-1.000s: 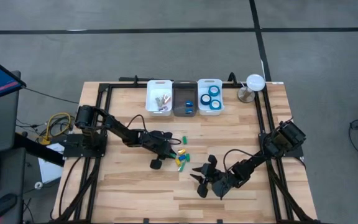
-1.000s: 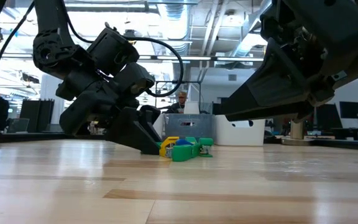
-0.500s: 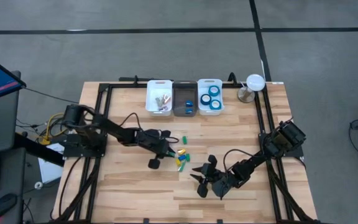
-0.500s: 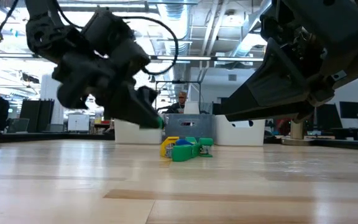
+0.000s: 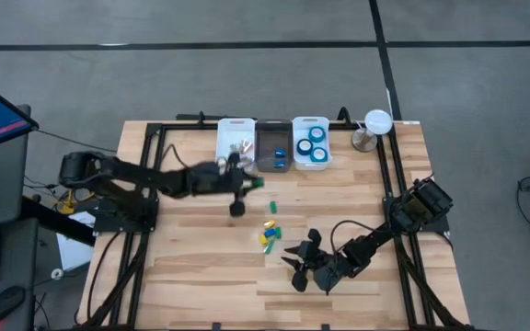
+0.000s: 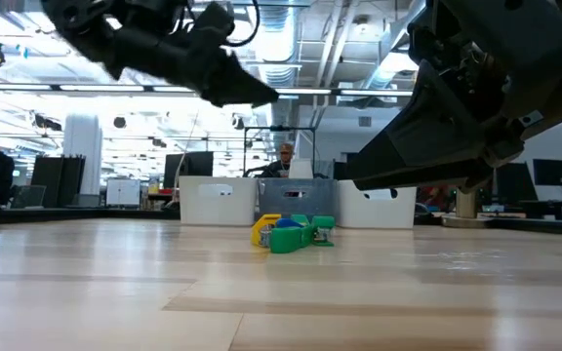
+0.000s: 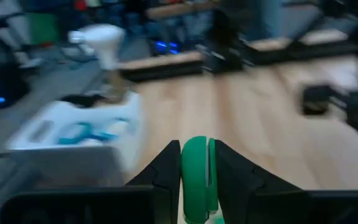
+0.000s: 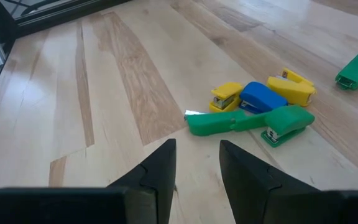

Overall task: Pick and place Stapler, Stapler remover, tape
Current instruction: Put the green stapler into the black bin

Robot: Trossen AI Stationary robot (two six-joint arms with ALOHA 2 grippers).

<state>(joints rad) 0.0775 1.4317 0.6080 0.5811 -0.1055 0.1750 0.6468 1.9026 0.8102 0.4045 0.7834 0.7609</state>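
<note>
Above the worktop, just short of the bins, a green stapler is clenched in the left jaws. The right jaws are held parted and empty, beside the remaining staplers.

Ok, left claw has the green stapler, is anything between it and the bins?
Nothing visible. The left claw, shut on the green stapler, hangs just short of the bin row, with only bare table between.

Three bins stand side by side at the surface's far edge; tape lies in the right one. A stapler cluster lies mid-surface. The left tool hangs near the bins, the right tool right of the cluster.
</note>
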